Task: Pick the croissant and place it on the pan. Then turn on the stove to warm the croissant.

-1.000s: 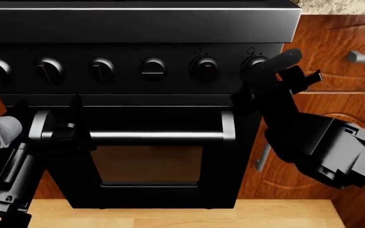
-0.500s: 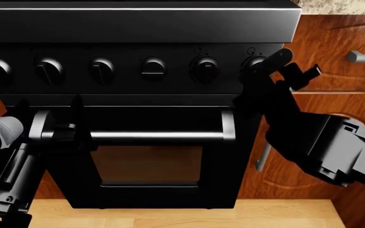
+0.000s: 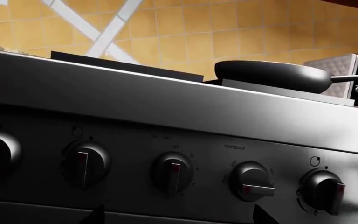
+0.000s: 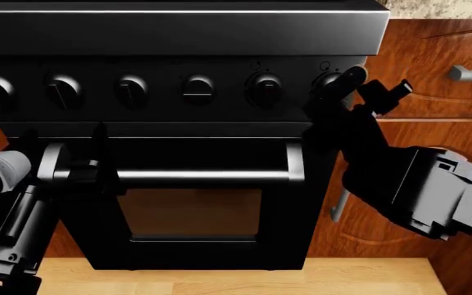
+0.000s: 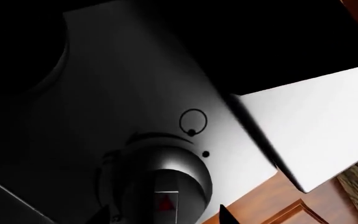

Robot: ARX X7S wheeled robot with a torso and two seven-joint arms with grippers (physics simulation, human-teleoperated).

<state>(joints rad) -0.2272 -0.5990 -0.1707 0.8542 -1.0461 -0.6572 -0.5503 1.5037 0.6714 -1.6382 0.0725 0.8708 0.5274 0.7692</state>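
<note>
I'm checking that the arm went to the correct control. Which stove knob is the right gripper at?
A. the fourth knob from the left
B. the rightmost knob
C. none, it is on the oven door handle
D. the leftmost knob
B: in the head view the right gripper sits at the rightmost knob of the stove, and the right wrist view shows one knob close up.

- Pan (image 3: 272, 74): handle cut off by the left wrist view's edge; interior hidden by its rim.
- Rightmost knob (image 4: 328, 80): partly covered by right gripper (image 4: 353, 85); jaw state indeterminate.
- Left gripper (image 4: 59, 161): dark against stove (image 4: 179, 37); jaw state unclear.
</note>
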